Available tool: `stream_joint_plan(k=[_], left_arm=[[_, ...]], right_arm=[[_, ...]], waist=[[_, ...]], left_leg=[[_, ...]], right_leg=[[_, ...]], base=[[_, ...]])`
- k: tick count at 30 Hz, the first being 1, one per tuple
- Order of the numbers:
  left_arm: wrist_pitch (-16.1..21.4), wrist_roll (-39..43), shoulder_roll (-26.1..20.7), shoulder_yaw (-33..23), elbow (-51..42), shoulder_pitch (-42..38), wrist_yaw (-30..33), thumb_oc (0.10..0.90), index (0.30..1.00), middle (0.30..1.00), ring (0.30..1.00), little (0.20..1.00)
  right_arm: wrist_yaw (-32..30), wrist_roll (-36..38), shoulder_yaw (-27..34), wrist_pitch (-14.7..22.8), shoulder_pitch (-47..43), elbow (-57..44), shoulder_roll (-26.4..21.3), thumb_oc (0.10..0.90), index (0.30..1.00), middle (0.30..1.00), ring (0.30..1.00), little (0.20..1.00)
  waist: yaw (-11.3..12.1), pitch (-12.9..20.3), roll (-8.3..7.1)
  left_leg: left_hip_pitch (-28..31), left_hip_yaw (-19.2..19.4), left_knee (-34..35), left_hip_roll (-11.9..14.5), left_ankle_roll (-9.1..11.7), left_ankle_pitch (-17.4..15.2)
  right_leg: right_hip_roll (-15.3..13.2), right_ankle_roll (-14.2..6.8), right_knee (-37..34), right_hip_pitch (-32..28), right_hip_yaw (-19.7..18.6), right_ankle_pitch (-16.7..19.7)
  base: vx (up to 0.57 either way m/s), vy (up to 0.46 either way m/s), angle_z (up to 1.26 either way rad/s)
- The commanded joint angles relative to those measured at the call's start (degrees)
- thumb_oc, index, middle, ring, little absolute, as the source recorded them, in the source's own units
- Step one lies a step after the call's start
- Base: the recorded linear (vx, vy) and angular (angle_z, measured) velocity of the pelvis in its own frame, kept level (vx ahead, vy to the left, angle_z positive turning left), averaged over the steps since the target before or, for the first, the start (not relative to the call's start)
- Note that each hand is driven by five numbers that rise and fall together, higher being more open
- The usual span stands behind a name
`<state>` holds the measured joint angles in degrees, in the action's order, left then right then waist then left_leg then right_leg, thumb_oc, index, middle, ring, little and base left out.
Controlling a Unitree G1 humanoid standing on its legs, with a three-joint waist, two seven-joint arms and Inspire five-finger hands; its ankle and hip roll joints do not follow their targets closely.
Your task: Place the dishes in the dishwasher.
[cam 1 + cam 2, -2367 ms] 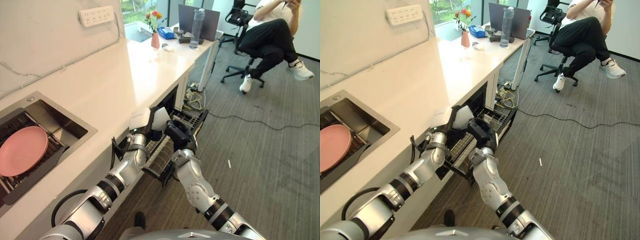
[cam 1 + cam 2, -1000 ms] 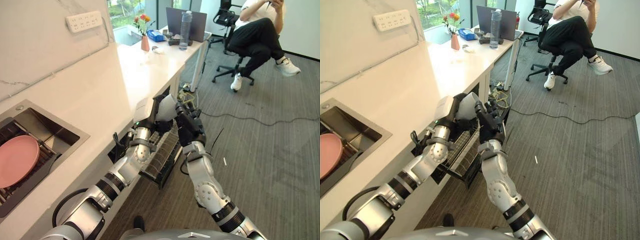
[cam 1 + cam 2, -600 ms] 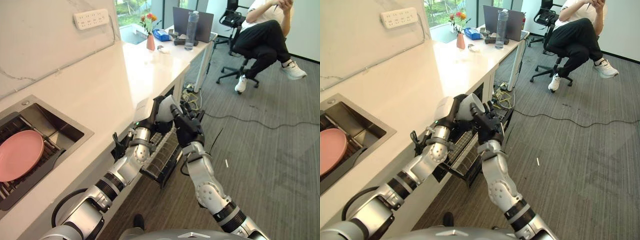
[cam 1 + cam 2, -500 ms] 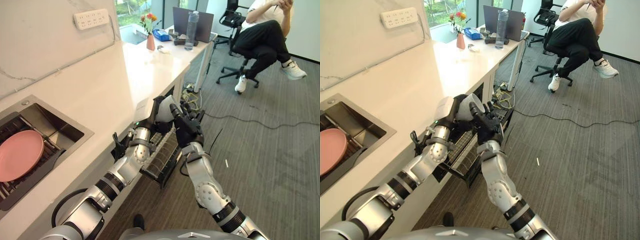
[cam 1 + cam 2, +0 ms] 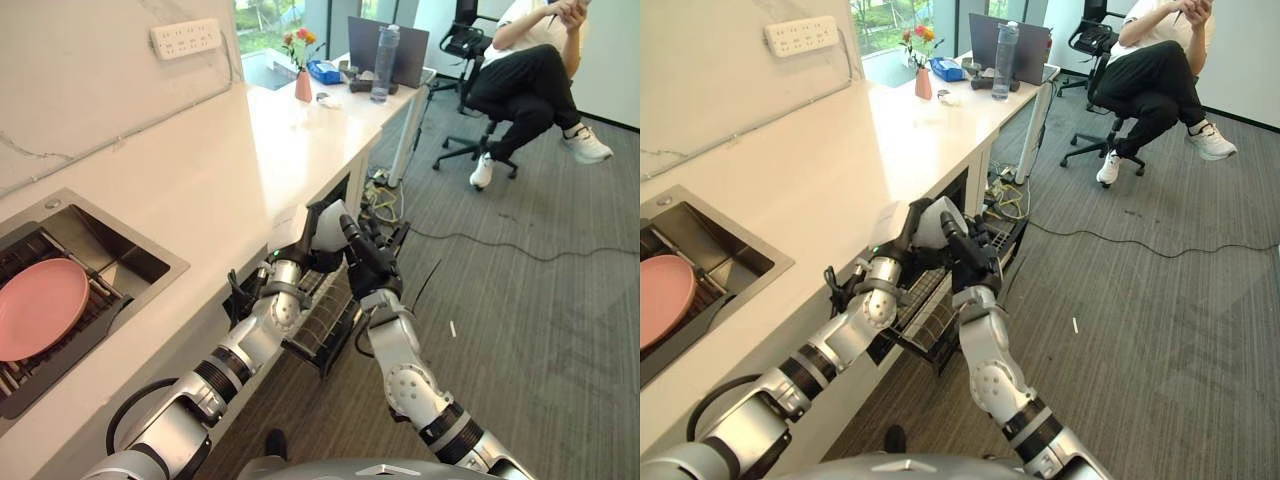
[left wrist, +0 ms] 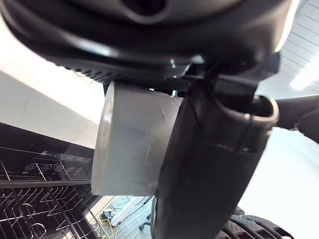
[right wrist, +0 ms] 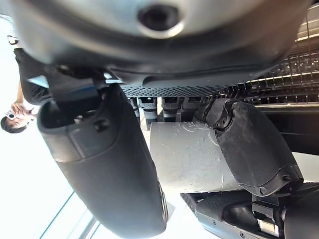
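Though small, the cup (image 5: 329, 226) looked rigid and light, a pale smooth-walled thing likely slick under hard fingers, and if ceramic it would chip on the wire rack (image 5: 322, 318). Its straight side wall seemed the best place to hold it, thumb against one side and fingers on the other, clear of the rim.

It was held above the pulled-out rack, just off the counter (image 5: 210, 180) edge. The left hand (image 5: 303, 243) was wrapped round the cup, its thumb (image 6: 214, 164) lying across the wall in its wrist view. The right hand (image 5: 968, 255) came in from the opposite side, thumb (image 7: 251, 147) pressed against the wall, fingers (image 5: 367, 246) fairly straight alongside. Whether the right hand truly gripped could not be told. A pink plate (image 5: 40, 308) lay in the sink (image 5: 130, 250), well apart.
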<state>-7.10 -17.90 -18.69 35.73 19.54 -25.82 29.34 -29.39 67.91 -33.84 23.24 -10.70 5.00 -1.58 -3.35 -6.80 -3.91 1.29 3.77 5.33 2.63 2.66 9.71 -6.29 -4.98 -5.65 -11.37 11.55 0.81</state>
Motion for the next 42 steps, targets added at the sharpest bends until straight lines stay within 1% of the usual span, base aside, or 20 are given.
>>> stream_joint_plan(k=[1, 2, 6, 8, 9, 12, 14, 15, 17, 19, 20, 22, 25, 27, 29, 32, 36, 38, 41, 42], left_arm=[[4.45, -0.08, 5.86, 3.71, 3.49, -14.6, 3.64, 0.4, 0.3, 0.3, 0.3, 0.3], [4.35, -0.01, 6.29, 3.96, 4.22, -14.89, 3.97, 0.4, 0.3, 0.3, 0.3, 0.3], [4.07, 0.04, 6.72, 4.44, 4.62, -15.32, 4.63, 0.4, 0.3, 0.3, 0.3, 0.3], [3.99, -0.12, 6.74, 4.63, 4.56, -15.35, 4.66, 0.4, 0.3, 0.3, 0.3, 0.3], [4.03, -0.3, 6.7, 4.77, 4.49, -15.32, 4.7, 0.4, 0.3, 0.3, 0.3, 0.3], [4.08, -0.16, 6.61, 4.78, 4.32, -15.22, 4.71, 0.4, 0.3, 0.3, 0.3, 0.3], [4.75, -0.26, 6.18, 4.64, 3.42, -14.9, 3.95, 0.4, 0.3, 0.3, 0.3, 0.3], [4.74, -0.27, 6.18, 4.59, 3.37, -14.86, 3.91, 0.4, 0.3, 0.3, 0.3, 0.3], [5.22, -0.8, 5.74, 4.58, 2.62, -14.64, 2.8, 0.4, 0.3, 0.3, 0.3, 0.3], [5.81, -1.39, 5.26, 4.8, 1.49, -14.25, 1.45, 0.4, 0.3, 0.3, 0.3, 0.3], [6.3, -1.43, 4.9, 4.96, 0.93, -14.08, 0.7, 0.4, 0.3, 0.3, 0.3, 0.3], [6.49, -1.43, 4.81, 4.98, 0.63, -14.05, 0.31, 0.4, 0.3, 0.3, 0.3, 0.3], [7.26, -1.01, 4.37, 4.98, -0.13, -14.02, -0.55, 0.4, 0.3, 0.3, 0.3, 0.3], [7.43, -0.9, 4.3, 5.02, -0.34, -14.03, -0.78, 0.4, 0.3, 0.3, 0.3, 0.3], [8.04, -0.48, 4.08, 5.02, -0.64, -14.15, -1.57, 0.4, 0.3, 0.3, 0.3, 0.3], [8.17, -0.09, 4.09, 4.99, -0.72, -14.26, -1.84, 0.4, 0.3, 0.3, 0.3, 0.3], [7.89, 0.28, 4.21, 5.02, -0.25, -14.55, -1.77, 0.4, 0.3, 0.3, 0.3, 0.3], [7.45, 0.81, 4.59, 5.09, 0.82, -15.12, -0.75, 0.4, 0.3, 0.3, 0.3, 0.3], [7.35, 0.97, 4.69, 5.07, 1.1, -15.32, -0.38, 0.4, 0.3, 0.3, 0.3, 0.3], [7.1, 1.22, 4.92, 5.13, 1.35, -15.52, 0.18, 0.4, 0.3, 0.3, 0.3, 0.3]], right_arm=[[1.33, 1.8, -2.2, 2.6, -8.54, -0.08, 6.63, 0.8, 0.9, 0.9, 0.9, 0.9], [0.27, 2.27, -1.85, 3.62, -8.74, 1.27, 7.92, 0.8, 0.9, 0.9, 0.9, 0.9], [-1.8, 3.64, -1.37, 5.96, -8.88, 3.25, 10.24, 0.8, 0.9, 0.9, 0.9, 0.9], [-2.17, 3.91, -1.39, 6.13, -8.82, 3.8, 10.75, 0.8, 0.9, 0.9, 0.9, 0.9], [-2.79, 4.44, -1.3, 6.89, -8.8, 4.03, 11.35, 0.8, 0.9, 0.9, 0.9, 0.9], [-2.79, 4.67, -1.53, 6.61, -8.74, 4.01, 11.46, 0.8, 0.9, 0.9, 0.9, 0.9], [-0.57, 5.08, -2.56, 4.29, -8.52, 4.12, 10.05, 0.8, 0.9, 0.9, 0.9, 0.9], [-0.46, 5.16, -2.59, 4.26, -8.49, 4.15, 10.0, 0.8, 0.9, 0.9, 0.9, 0.9], [2.42, 5.6, -3.57, 2.04, -8.32, 3.97, 8.13, 0.8, 0.9, 0.9, 0.9, 0.9], [5.52, 5.97, -4.82, -0.6, -8.28, 3.23, 5.93, 0.8, 0.9, 0.9, 0.9, 0.9], [8.32, 5.67, -5.6, -2.75, -8.76, 2.63, 3.98, 0.8, 0.9, 0.9, 0.9, 0.9], [9.36, 5.75, -5.66, -3.42, -8.97, 2.55, 3.21, 0.8, 0.9, 0.9, 0.9, 0.9], [13.09, 4.88, -5.74, -6.11, -10.06, 2.28, 0.32, 0.8, 0.9, 0.9, 0.9, 0.9], [13.88, 4.43, -5.82, -6.9, -10.53, 2.19, -0.42, 0.8, 0.9, 0.9, 0.9, 0.9], [16.84, 4.53, -5.35, -8.45, -11.42, 2.4, -2.15, 0.8, 0.9, 0.9, 0.9, 0.9], [17.76, 4.66, -5.36, -8.7, -11.63, 2.01, -2.77, 0.8, 0.9, 0.9, 0.9, 0.9], [16.98, 3.77, -4.39, -7.69, -12.28, 1.8, -3.06, 0.8, 0.9, 0.9, 0.9, 0.9], [14.56, 2.55, -1.91, -4.97, -12.88, 2.36, -1.27, 0.8, 0.9, 0.9, 0.9, 0.9], [13.9, 2.4, -1.21, -4.11, -12.89, 2.64, -0.43, 0.8, 0.9, 0.9, 0.9, 0.9], [12.47, 2.3, -0.17, -2.08, -12.73, 2.79, 1.22, 0.8, 0.9, 0.9, 0.9, 0.9]], waist=[[1.76, 1.45, 3.8], [1.74, 1.58, 3.84], [1.8, 1.68, 4.03], [1.8, 1.72, 4.06], [1.81, 1.79, 4.17], [1.87, 1.87, 4.2], [2.04, 1.84, 4.1], [2.01, 1.86, 4.14], [2.22, 1.76, 4.01], [2.49, 1.7, 3.83], [2.67, 1.65, 3.59], [2.74, 1.6, 3.55], [2.95, 1.47, 3.28], [2.99, 1.46, 3.26], [2.99, 1.41, 3.16], [3.0, 1.41, 3.12], [2.82, 1.35, 3.21], [2.51, 1.29, 3.52], [2.44, 1.35, 3.63], [2.3, 1.43, 3.87]], left_leg=[[7.61, -1.57, -0.33, 0.35, 0.49, -13.4], [7.69, -1.62, -0.33, 0.28, 0.48, -13.46], [7.78, -1.75, -0.33, 0.24, 0.44, -13.49], [7.84, -1.8, -0.33, 0.23, 0.42, -13.5], [7.9, -1.77, -0.33, 0.22, 0.42, -13.52], [7.94, -1.76, -0.33, 0.22, 0.44, -13.52], [7.85, -1.89, -0.33, 0.2, 0.46, -13.49], [7.84, -1.89, -0.33, 0.2, 0.46, -13.49], [7.75, -1.95, -0.33, 0.21, 0.5, -13.47], [7.67, -2.09, -0.33, 0.15, 0.52, -13.48], [7.57, -2.13, -0.33, 0.15, 0.51, -13.43], [7.52, -2.14, -0.33, 0.16, 0.51, -13.39], [7.43, -2.16, -0.33, 0.25, 0.53, -13.35], [7.38, -2.16, -0.33, 0.24, 0.52, -13.34], [7.33, -2.1, -0.33, 0.25, 0.56, -13.32], [7.27, -2.11, -0.33, 0.32, 0.58, -13.3], [7.32, -2.07, -0.33, 0.34, 0.57, -13.35], [7.42, -2.05, -0.33, 0.23, 0.41, -13.37], [7.45, -2.05, -0.33, 0.19, 0.38, -13.42], [7.53, -2.11, -0.33, 0.13, 0.29, -13.47]], right_leg=[[-0.67, -2.88, 0.9, 2.71, 1.32, 0.86], [-0.64, -2.86, 0.85, 2.67, 1.32, 0.82], [-0.63, -2.83, 0.85, 2.47, 1.36, 0.65], [-0.63, -2.82, 0.84, 2.42, 1.32, 0.63], [-0.62, -2.83, 0.83, 2.43, 1.4, 0.56], [-0.62, -2.81, 0.82, 2.41, 1.53, 0.5], [-0.68, -2.8, 0.82, 2.42, 1.55, 0.54], [-0.68, -2.8, 0.83, 2.42, 1.55, 0.54], [-0.68, -2.77, 0.85, 2.45, 1.55, 0.55], [-0.68, -2.74, 0.83, 2.49, 1.62, 0.59], [-0.64, -2.78, 0.82, 2.48, 1.61, 0.61], [-0.63, -2.79, 0.82, 2.48, 1.63, 0.59], [-0.66, -2.85, 0.82, 2.49, 1.75, 0.64], [-0.68, -2.88, 0.83, 2.51, 1.74, 0.64], [-0.68, -2.98, 0.84, 2.61, 1.75, 0.63], [-0.71, -2.98, 0.84, 2.65, 1.74, 0.61], [-0.76, -3.02, 0.84, 2.7, 1.75, 0.65], [-0.75, -3.05, 0.83, 2.71, 1.62, 0.63], [-0.77, -3.07, 0.82, 2.71, 1.67, 0.61], [-0.79, -3.08, 0.8, 2.68, 1.63, 0.54]], base=[[0.0, 0.0, 0.0], [0.0, 0.0, 0.0], [0.0, 0.0, 0.0], [0.0, 0.0, 0.0], [0.0, 0.0, 0.0], [0.01, 0.003, 0.04], [0.0, 0.0, 0.0], [0.0, 0.0, 0.0], [-0.01, -0.003, 0.03], [-0.01, -0.012, 0.05], [-0.01, -0.018, 0.07], [0.0, -0.007, 0.03], [0.0, 0.0, 0.0], [0.0, 0.0, 0.0], [0.0, 0.0, 0.0], [0.0, 0.0, 0.0], [0.0, 0.0, 0.0], [0.0, 0.0, 0.0], [0.0, 0.0, 0.0], [0.0, 0.0, 0.0]])
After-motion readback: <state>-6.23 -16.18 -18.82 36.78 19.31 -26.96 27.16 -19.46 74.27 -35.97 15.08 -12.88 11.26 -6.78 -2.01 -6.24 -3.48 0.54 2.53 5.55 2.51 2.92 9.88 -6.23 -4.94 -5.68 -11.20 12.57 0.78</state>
